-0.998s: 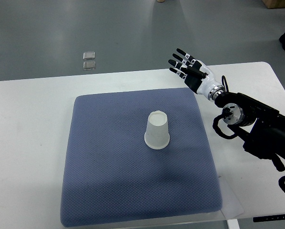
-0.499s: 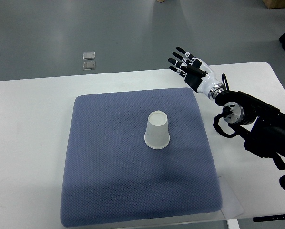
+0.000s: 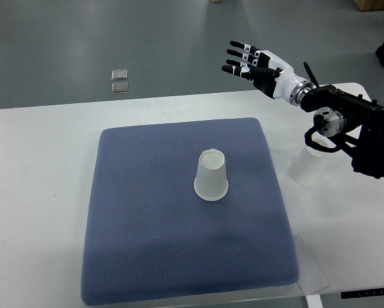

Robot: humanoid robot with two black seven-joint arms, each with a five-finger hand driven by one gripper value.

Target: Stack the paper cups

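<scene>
Right hand (image 3: 256,66), fingers spread and empty, above table's (image 3: 38,192) far edge; one inverted cup (image 3: 212,174) on pad (image 3: 147,244), second cup (image 3: 307,165) beside pad

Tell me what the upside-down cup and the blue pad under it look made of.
Upside-down white cup: probably thin matte paper, slightly translucent-looking, so plastic isn't excluded. Square blue-grey pad: looks like soft woven or knit fabric over foam, judging by its dotted texture and rounded, puffy edges.
</scene>
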